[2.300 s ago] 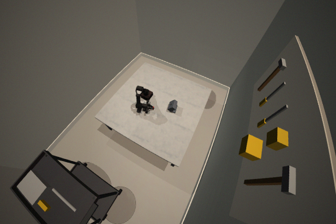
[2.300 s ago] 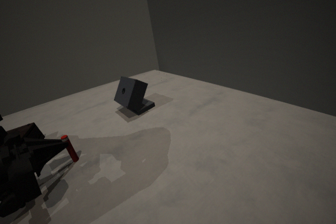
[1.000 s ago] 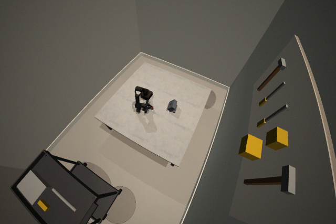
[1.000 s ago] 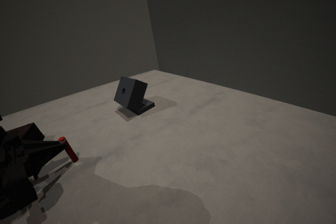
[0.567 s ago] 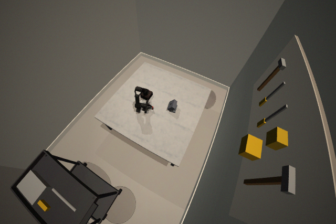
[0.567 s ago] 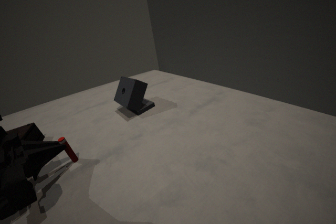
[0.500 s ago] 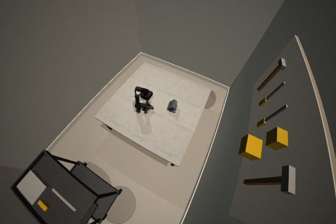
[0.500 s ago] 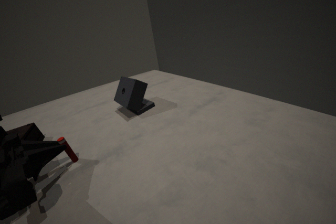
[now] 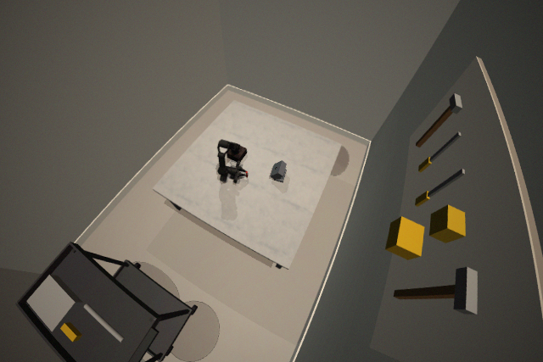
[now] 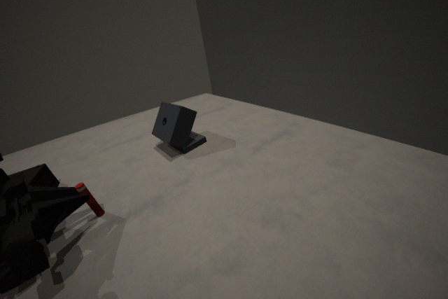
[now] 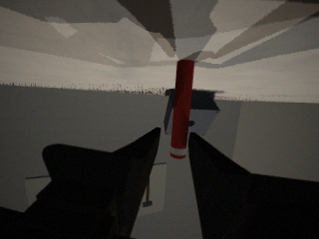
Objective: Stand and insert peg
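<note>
Ada: Starting at the left, how does the pincer (image 9: 246, 176) (image 10: 82, 193) (image 11: 174, 134) stand?

Ben: Narrowly parted, its fingertips on either side of the peg (image 9: 247, 173) (image 10: 94, 204) (image 11: 183, 100) but not clamped on it. The robot seems to be at the letting-go step.

Ada: And the peg itself?

Ben: Just to the right, within the pincer's gap, white band (image 10: 80, 188) (image 11: 178, 151) uppermost and plain end down at the table (image 9: 263, 218) (image 10: 253, 223) (image 11: 45, 70). Whether it is quite plumb, he cannot tell.

Ada: How would she expect it to handle?

Ben: Light and stiff, most likely, with a smooth round side that could roll or slip between the fingers. It looks sturdy, but its narrow foot would make it easy to topple, so the robot should back off straight.

Ada: Where should it be gripped next?

Ben: Around the upper body, near the band, squarely across the middle. That leaves the plain end bare for the sloped panel (image 9: 278, 170) (image 10: 169, 127) (image 11: 204, 119), well apart on the right, whose hole (image 10: 164, 121) (image 11: 191, 123) must take it straight.
</note>
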Motion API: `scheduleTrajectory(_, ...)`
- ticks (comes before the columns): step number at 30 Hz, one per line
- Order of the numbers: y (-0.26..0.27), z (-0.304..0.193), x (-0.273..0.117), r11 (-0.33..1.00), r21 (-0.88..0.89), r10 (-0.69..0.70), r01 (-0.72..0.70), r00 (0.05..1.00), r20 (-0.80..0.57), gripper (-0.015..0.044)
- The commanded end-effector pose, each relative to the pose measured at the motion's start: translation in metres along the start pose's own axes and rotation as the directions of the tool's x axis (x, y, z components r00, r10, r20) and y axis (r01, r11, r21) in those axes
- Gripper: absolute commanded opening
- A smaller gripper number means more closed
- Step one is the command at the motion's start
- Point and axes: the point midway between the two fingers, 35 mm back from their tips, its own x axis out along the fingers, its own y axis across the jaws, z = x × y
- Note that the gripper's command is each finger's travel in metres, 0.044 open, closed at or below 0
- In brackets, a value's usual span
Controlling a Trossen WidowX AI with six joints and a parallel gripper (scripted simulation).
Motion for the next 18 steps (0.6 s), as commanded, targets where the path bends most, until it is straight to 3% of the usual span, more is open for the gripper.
scheduleTrajectory(1, 0.0, 0.0, 0.0, 1.0, 0.0, 0.0, 0.0, 1.0, 0.0, 0.013)
scheduleTrajectory(9, 0.0, 0.0, 0.0, 1.0, 0.0, 0.0, 0.0, 1.0, 0.0, 0.013)
scheduleTrajectory(18, 0.0, 0.0, 0.0, 1.0, 0.0, 0.0, 0.0, 1.0, 0.0, 0.0366)
